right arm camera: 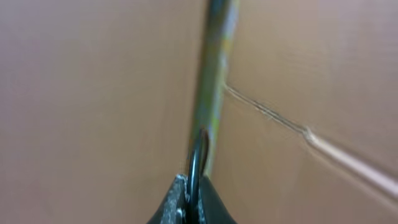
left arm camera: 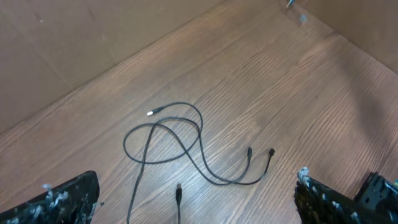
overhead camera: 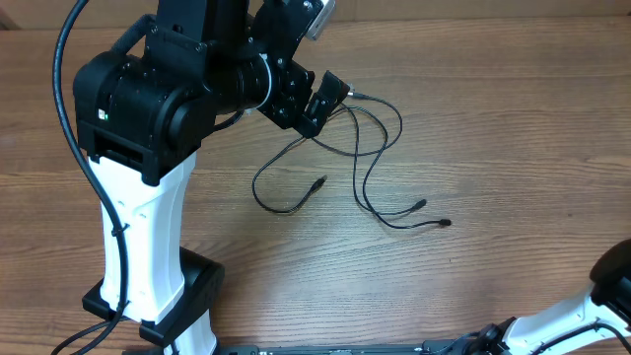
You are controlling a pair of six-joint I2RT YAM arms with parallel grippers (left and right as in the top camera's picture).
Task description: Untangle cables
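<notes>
Thin black cables (overhead camera: 367, 148) lie in loose overlapping loops on the wooden table, with small plug ends at the near side (overhead camera: 320, 181) and right (overhead camera: 444, 223). My left gripper (overhead camera: 325, 104) hangs over their far left edge. In the left wrist view the gripper (left arm camera: 196, 183) is open wide. Its fingers (left arm camera: 68, 199) stand at both lower corners, and the cables (left arm camera: 180, 140) lie on the table between and beyond them, untouched. My right gripper (right arm camera: 194, 190) is shut on a thin black cable loop (right arm camera: 198, 158) that sticks up between its fingertips. In the overhead view both arms show.
The left arm's white column and black base (overhead camera: 148, 266) stand at the table's left. Brown cardboard walls (left arm camera: 74, 37) close off the far side. Blurred cardboard and a greenish strip (right arm camera: 214, 68) fill the right wrist view.
</notes>
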